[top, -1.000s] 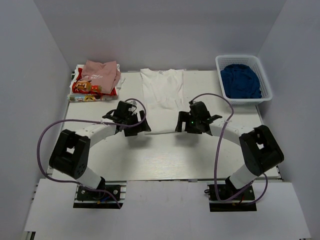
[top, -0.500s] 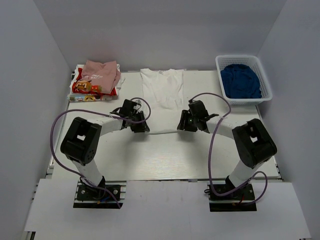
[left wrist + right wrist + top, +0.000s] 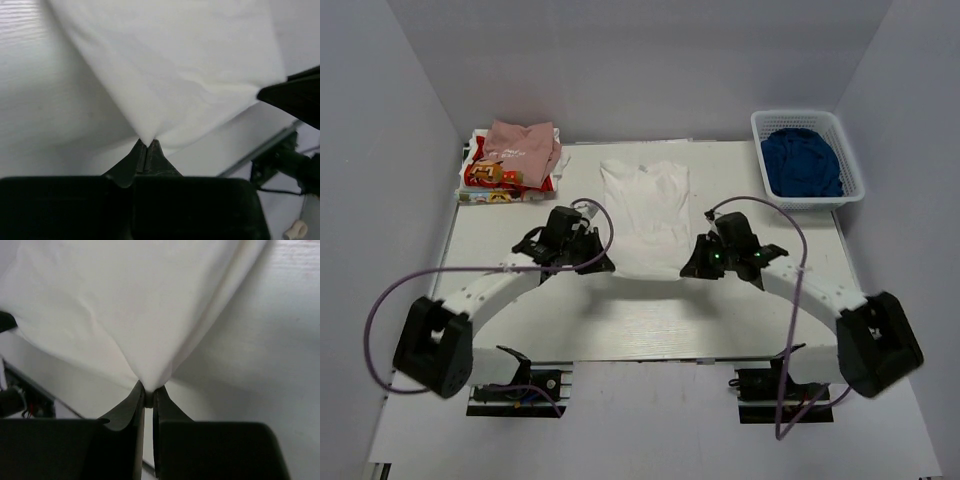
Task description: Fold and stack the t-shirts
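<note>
Pinching the two near corners of a white t-shirt (image 3: 645, 200), the robot's twin arms stretch its lower hem between them at the middle of the white table (image 3: 650, 315). The left gripper (image 3: 597, 263) is clenched on the shirt's left corner. Its wrist camera shows the dark fingers (image 3: 131, 161) pressed together with a peak of cloth caught at their tips. The right gripper (image 3: 693, 270) is likewise clamped on the opposite corner, its fingers (image 3: 127, 407) meeting on a fold of fabric that fans upward and away from them.

The shirt lies lengthwise, collar toward the far wall and hem toward the arms. In both wrist views a shadow falls under the cloth near the fingertips, so the near edge is raised off the tabletop.

At the far left corner of the table, a pale pink t-shirt (image 3: 525, 148) rests on top of a box with red-and-yellow print (image 3: 488, 178), the two forming a loose pile well apart from the white one. At the far right stands a white basket (image 3: 798, 113) holding bunched blue cloth (image 3: 802, 165).
</note>
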Motion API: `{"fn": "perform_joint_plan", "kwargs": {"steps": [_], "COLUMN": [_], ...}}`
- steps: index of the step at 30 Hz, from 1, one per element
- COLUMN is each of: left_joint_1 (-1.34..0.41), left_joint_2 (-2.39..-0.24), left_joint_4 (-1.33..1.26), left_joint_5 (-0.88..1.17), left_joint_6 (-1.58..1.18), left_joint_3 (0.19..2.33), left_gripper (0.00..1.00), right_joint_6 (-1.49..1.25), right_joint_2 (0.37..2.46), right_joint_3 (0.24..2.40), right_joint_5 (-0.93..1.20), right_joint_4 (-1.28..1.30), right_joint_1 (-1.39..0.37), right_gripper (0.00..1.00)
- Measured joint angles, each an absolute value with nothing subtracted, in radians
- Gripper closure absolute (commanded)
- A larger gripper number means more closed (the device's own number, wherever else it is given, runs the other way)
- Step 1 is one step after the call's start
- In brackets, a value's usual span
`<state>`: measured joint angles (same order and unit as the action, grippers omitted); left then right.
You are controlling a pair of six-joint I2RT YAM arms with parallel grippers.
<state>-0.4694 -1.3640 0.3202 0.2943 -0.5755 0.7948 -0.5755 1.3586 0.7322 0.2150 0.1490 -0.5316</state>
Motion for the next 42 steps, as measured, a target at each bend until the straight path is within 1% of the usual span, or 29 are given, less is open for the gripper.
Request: {"fn": "perform_joint_plan", "kwargs": {"steps": [3, 6, 9, 13, 20, 28, 32, 40, 42], "left_joint_1": [-0.486, -0.493, -0.495, -0.493, -0.470, -0.432, -0.402, -0.345, -0.333], "left_joint_2": [-1.191, -1.073, -1.035, -1.067, -1.283, -1.576, -1.679, -1.932, -1.997], "left_joint_4": [0.364, 0.387, 0.415, 0.427, 0.439, 0.479, 0.482, 0.484, 0.481], "left_joint_5": [0.327, 0.339, 0.344, 0.302, 0.129, 0.012, 0.002, 0.069, 0.089], "left_joint_6": [-0.576, -0.577, -0.577, -0.580, -0.610, -0.619, -0.618, -0.609, -0.608], "left_joint_3": [0.789, 0.792, 0.819, 0.888, 1.069, 1.311, 1.390, 1.600, 1.645], "left_gripper": [1.00, 1.00, 1.00, 1.00, 1.00, 1.00, 1.00, 1.00, 1.00], "right_joint_6": [-0.585, -0.592, -0.592, -0.589, -0.572, -0.566, -0.566, -0.538, -0.530], "right_joint_2": [1.199, 1.084, 1.049, 1.083, 1.266, 1.522, 1.615, 1.850, 1.919], "right_joint_3": [0.714, 0.719, 0.756, 0.850, 1.050, 1.218, 1.269, 1.505, 1.562], "right_joint_5": [0.258, 0.280, 0.287, 0.255, 0.159, 0.145, 0.158, 0.209, 0.216], "right_joint_4": [0.242, 0.300, 0.348, 0.379, 0.381, 0.370, 0.368, 0.391, 0.400], "right_joint_1": [-0.546, -0.555, -0.556, -0.556, -0.530, -0.457, -0.417, -0.360, -0.348], "right_gripper": [1.00, 1.00, 1.00, 1.00, 1.00, 1.00, 1.00, 1.00, 0.96]}}
